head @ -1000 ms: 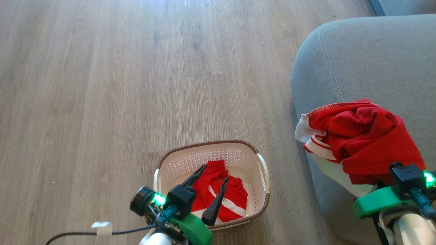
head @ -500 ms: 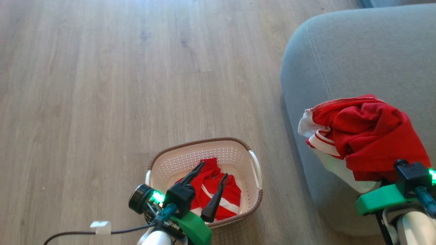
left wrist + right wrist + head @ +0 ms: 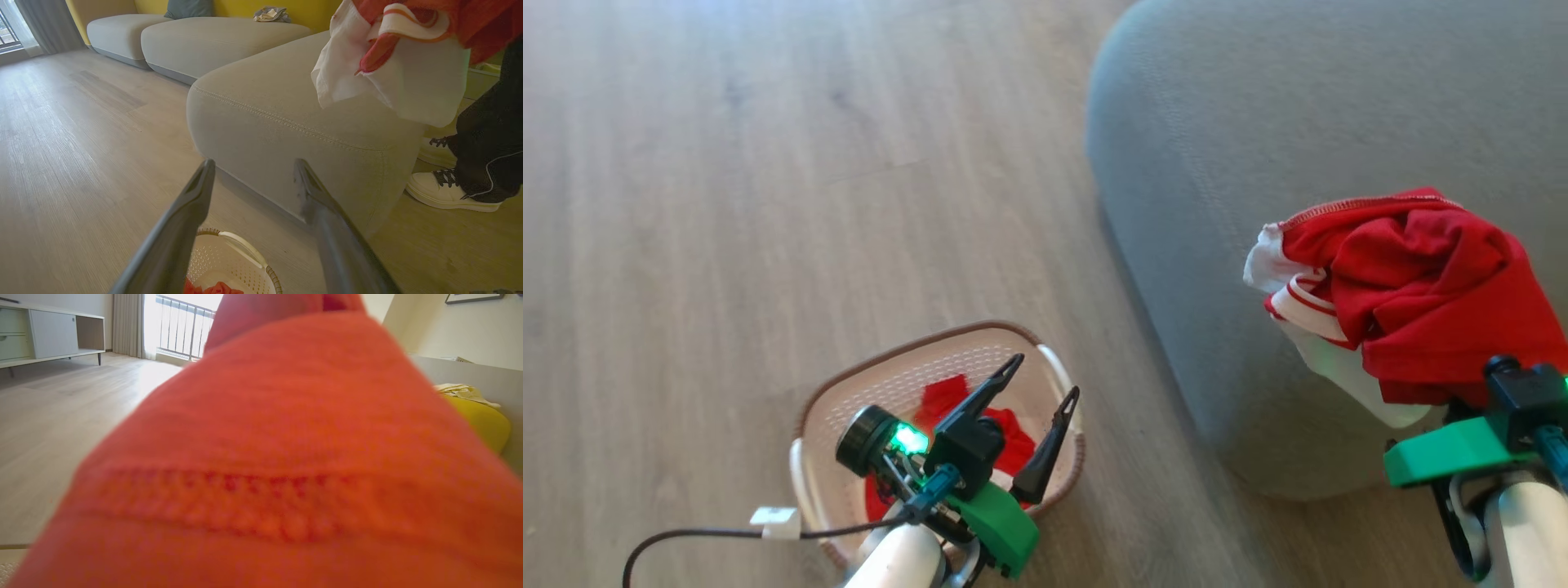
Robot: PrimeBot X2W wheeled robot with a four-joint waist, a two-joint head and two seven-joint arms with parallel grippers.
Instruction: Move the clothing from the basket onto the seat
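Clothing of soft bright red fabric with white stripes and trim, shown in two lots. One bunched bundle (image 3: pixel 1413 286) hangs from the right pincer (image 3: pixel 1523 396), whose long dark fingers are buried in the cloth and closed upon it. It is held over the near part of the large grey-blue upholstered sofa seat (image 3: pixel 1258 122), with a white flap drooping beneath; whether the flap touches the cushion cannot be told. In the right wrist view, blurred red fabric lies right against the lens. A second red piece (image 3: pixel 943 400) lies inside the small cream-white perforated plastic basket (image 3: pixel 882 384) with a brown woven-look rim, which stands on the pale wood-plank floor (image 3: pixel 727 204) near the seat but apart from it. The left pincer (image 3: pixel 1047 374) hovers above the basket's right end, its two fingers spread wide and empty. In the left wrist view, a person's white laced shoes (image 3: pixel 449 190) and dark trouser leg (image 3: pixel 490 134) stand on the floor beyond the seat's corner.
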